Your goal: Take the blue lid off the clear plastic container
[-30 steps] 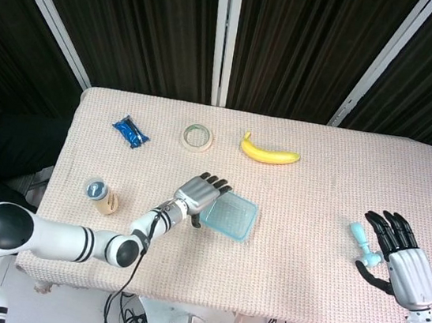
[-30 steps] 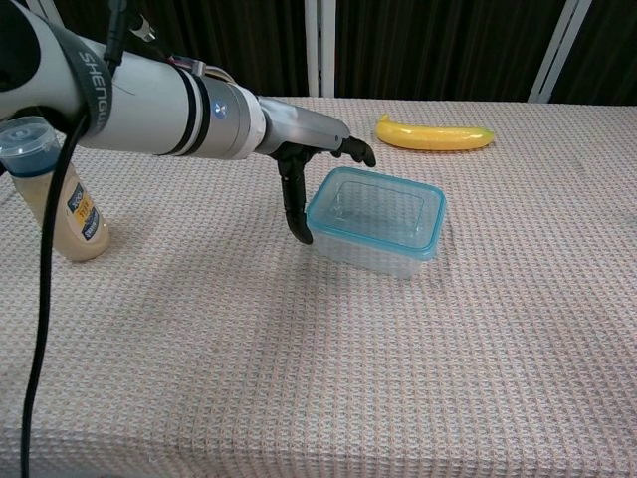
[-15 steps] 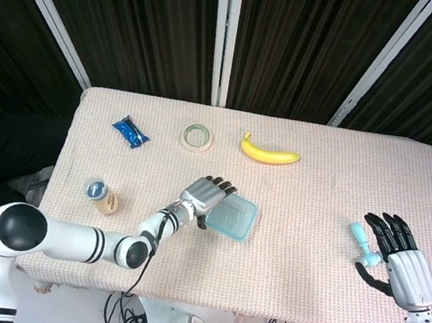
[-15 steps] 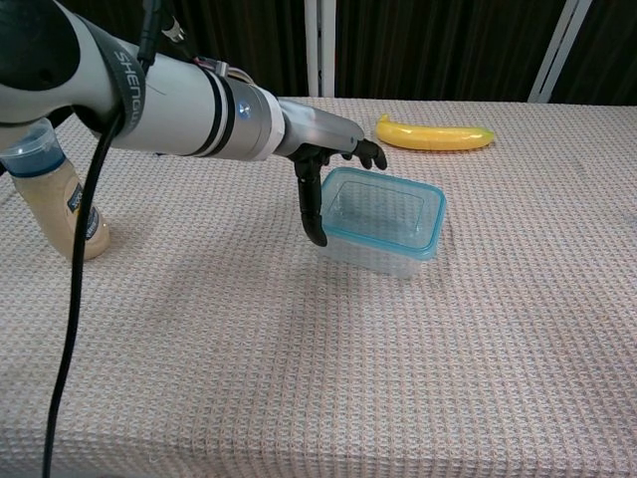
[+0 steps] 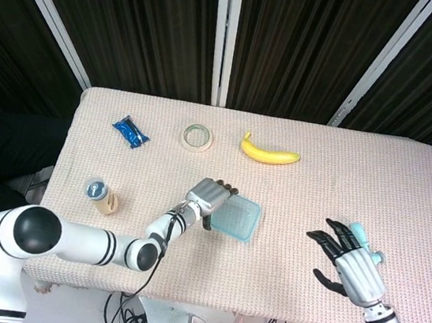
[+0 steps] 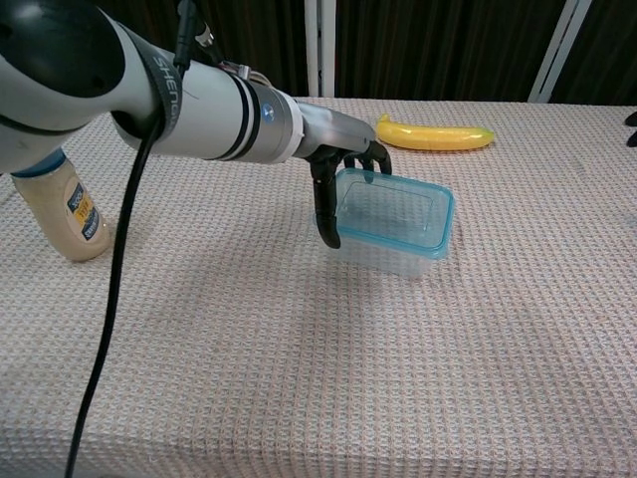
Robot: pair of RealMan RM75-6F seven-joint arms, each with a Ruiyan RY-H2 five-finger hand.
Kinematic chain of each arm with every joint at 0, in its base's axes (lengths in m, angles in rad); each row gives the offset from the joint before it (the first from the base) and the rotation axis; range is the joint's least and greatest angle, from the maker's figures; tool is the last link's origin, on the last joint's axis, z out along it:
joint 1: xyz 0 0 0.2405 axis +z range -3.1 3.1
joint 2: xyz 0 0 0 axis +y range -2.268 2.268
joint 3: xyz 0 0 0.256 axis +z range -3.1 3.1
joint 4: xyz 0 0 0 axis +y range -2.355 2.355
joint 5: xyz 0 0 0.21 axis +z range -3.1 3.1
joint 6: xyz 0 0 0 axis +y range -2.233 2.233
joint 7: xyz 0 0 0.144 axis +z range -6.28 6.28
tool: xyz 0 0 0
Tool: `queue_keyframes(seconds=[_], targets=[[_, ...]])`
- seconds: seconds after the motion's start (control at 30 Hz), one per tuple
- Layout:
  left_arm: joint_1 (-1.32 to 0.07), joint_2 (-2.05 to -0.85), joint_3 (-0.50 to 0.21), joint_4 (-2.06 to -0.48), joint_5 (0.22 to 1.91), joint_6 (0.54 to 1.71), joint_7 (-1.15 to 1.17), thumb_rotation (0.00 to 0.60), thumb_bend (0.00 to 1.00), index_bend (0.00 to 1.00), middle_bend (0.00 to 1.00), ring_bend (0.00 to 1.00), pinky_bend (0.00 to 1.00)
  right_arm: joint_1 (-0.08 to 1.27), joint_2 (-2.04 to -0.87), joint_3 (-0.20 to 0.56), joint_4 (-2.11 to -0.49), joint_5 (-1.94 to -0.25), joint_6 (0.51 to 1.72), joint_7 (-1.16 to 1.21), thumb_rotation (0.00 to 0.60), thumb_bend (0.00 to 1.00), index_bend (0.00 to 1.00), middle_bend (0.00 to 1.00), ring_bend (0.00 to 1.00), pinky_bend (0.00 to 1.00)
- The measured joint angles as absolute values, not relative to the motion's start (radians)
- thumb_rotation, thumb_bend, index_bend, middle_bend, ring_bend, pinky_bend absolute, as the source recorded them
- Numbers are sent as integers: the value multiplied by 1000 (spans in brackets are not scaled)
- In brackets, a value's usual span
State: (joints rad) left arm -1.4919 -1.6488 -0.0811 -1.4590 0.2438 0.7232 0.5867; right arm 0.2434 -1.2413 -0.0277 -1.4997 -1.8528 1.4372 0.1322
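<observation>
The clear plastic container [image 6: 390,251] with its blue lid [image 6: 395,211] stands mid-table; the head view shows the lid [image 5: 238,217] from above. My left hand [image 6: 343,171] grips the container's left end. Its fingers curl over the lid's far-left rim and the thumb [image 6: 326,214] runs down the near-left corner. In the head view the left hand [image 5: 209,200] covers that end. My right hand [image 5: 351,266] hovers open, fingers spread, well to the right of the container. Only its dark fingertips [image 6: 631,126] reach the chest view's right edge.
A banana [image 5: 269,152] lies behind the container, with a tape roll [image 5: 197,136] and a blue packet [image 5: 130,131] further left. A bottle with a blue cap [image 6: 62,204] stands near the left edge. A light blue object [image 5: 360,231] peeks out behind the right hand.
My left hand's fingers curled over the lid's left rim and the container slid slightly right. My right hand moved inward from the table's right edge, toward the container.
</observation>
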Motion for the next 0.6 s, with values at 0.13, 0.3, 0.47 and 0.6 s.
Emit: queue_keyframes(seconds=[0.13, 0.3, 0.47, 0.6], targets=[[-1503, -1665, -84, -1466, 223, 753, 605, 600, 0, 205, 254, 120, 292, 305, -1326, -15, -1476, -1849, 1360, 119, 600, 234, 192, 232, 11, 121], [-1510, -1670, -85, -1475, 198, 772, 623, 600, 0, 205, 257, 120, 300, 387, -1414, 6, -1424, -1828, 1262, 107, 600, 240, 204, 231, 11, 121], [-1505, -1675, -92, -1477, 183, 784, 628, 600, 0, 205, 259, 120, 303, 443, -1477, 13, -1363, -1817, 1217, 122, 600, 240, 214, 231, 12, 121], [-1503, -1679, -93, -1475, 176, 788, 636, 600, 0, 205, 259, 120, 304, 469, -1516, 11, -1322, -1816, 1203, 126, 600, 240, 220, 232, 12, 121]])
